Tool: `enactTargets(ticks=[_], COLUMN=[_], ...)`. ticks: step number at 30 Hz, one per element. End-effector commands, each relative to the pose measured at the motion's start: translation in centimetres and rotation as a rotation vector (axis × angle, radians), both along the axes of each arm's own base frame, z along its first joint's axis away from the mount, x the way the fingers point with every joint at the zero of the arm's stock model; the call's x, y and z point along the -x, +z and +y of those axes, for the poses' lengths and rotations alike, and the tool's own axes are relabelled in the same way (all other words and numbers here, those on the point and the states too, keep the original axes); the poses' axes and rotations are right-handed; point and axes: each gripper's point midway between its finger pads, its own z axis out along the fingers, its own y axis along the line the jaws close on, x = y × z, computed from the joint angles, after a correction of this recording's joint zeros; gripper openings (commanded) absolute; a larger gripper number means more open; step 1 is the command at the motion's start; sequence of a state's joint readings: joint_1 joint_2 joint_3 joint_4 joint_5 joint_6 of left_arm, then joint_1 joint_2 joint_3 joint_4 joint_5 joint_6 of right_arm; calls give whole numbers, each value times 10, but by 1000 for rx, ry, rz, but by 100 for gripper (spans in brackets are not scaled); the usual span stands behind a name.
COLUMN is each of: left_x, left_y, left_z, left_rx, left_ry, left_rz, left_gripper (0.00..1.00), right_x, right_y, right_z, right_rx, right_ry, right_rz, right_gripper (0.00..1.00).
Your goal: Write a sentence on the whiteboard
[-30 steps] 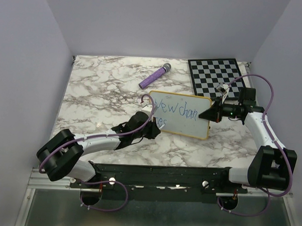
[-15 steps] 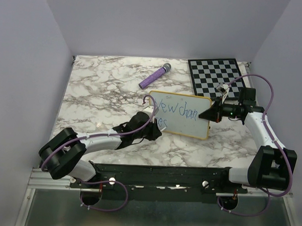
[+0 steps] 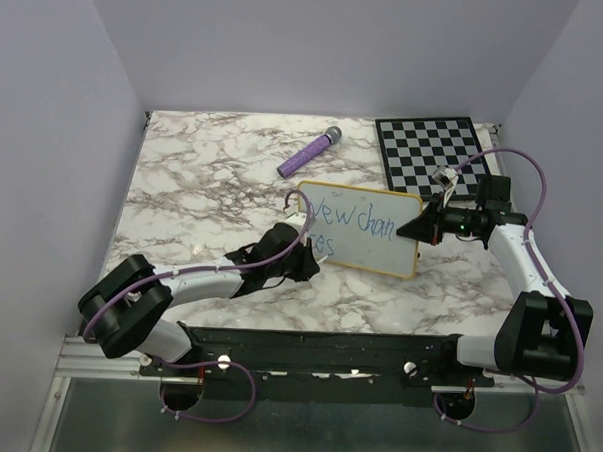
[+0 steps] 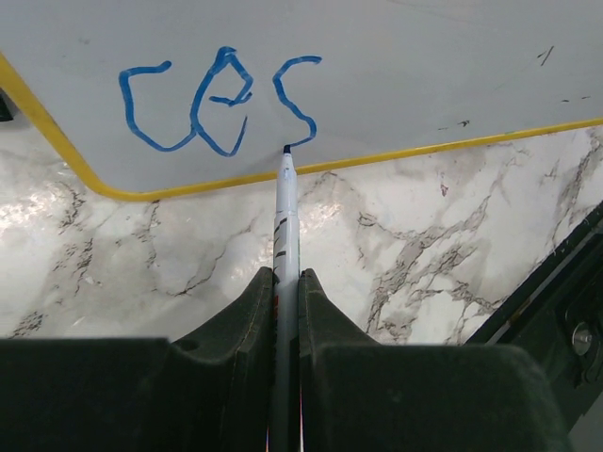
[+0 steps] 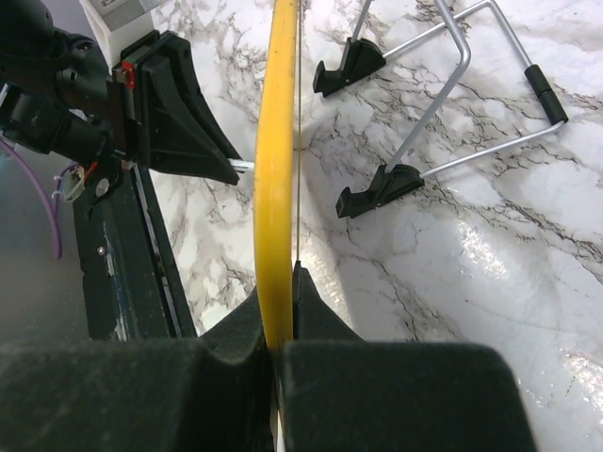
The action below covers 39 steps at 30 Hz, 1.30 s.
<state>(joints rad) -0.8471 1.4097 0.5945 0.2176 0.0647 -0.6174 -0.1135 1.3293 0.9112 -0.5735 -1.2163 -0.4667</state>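
The left hand [image 4: 285, 282], clamped on the marker [image 4: 285, 212], seems to be ending "ces" in the sentence [image 4: 219, 102] while the right hand [image 5: 279, 299] clamps the whiteboard [image 5: 278, 141]; next, probably lift and shift right.

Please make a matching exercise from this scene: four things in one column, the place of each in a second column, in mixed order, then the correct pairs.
1 pen
2 whiteboard
3 purple stick
4 checkered board

a back right corner of the table
b clamped by its edge in the right gripper
c in the left gripper, tip on the whiteboard
d lying loose behind the whiteboard

Pairs: 1-c, 2-b, 3-d, 4-a
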Motion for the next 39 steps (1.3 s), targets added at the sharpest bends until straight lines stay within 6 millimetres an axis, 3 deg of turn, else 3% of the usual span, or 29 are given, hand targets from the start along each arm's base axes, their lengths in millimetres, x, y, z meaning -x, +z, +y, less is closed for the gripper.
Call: enactTargets(ticks=[1,6,13,19,26,39], left_x=[-15,-17,-1,7,19,33], left_y=[10,18,65,89,96,96], left_z=[11,12,-3,10,22,11], left_rx=[-15,7,187,222,269,369], left_ry=[73,72,-38,-33,-25,-32], left_rz=[-25,-56,-136,-188,-199,-183], left_gripper=[0,0,0,0,0,0], right_x=[4,4,4,4,4,5], right_y=[12,13,12,11,12,11], right_z=[3,3,3,3,3,3], right_rx=[-29,-29,-26,-25,-27,-35], right_ry=[24,24,23,22,18,10], right_rz=[-34,-37,-37,-35,-39,-34], right_gripper=[1,1,1,1,1,1])
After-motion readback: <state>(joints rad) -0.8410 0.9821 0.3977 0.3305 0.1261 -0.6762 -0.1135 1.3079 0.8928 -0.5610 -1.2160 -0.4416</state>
